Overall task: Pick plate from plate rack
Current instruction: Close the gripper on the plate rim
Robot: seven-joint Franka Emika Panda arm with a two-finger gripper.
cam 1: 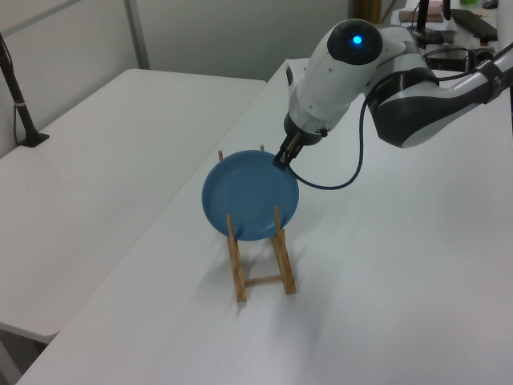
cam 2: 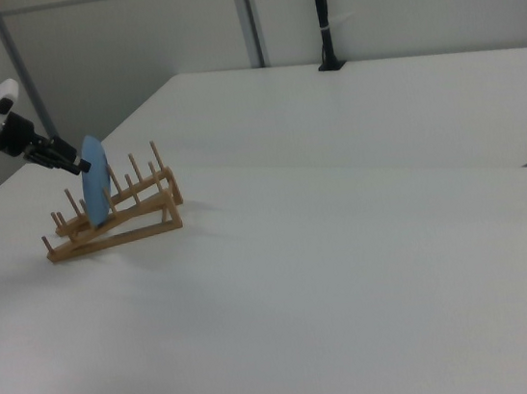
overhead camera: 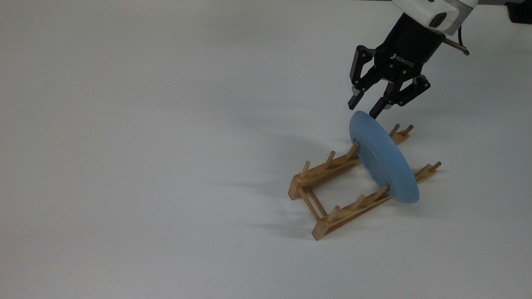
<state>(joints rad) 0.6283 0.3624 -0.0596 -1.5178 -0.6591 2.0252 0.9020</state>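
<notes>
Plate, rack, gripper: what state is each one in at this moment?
Plate: on edge in the rack, leaning between pegs, not lifted.
Plate rack: flat on the white table, one plate in it, other slots free.
Gripper: open, fingertips at the plate's upper rim, nothing gripped.

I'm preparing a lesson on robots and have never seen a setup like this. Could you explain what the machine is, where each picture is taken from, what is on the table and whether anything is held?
The machine is a robot arm ending in a black two-finger gripper. Three fixed cameras watch it: one from above and one from each side. On the white table sits a small wooden plate rack with upright pegs. A light-blue plate stands on edge between the pegs, leaning slightly. The gripper is open, its fingertips just above the plate's top rim, one to each side. Nothing is held: the plate rests in the rack.
</notes>
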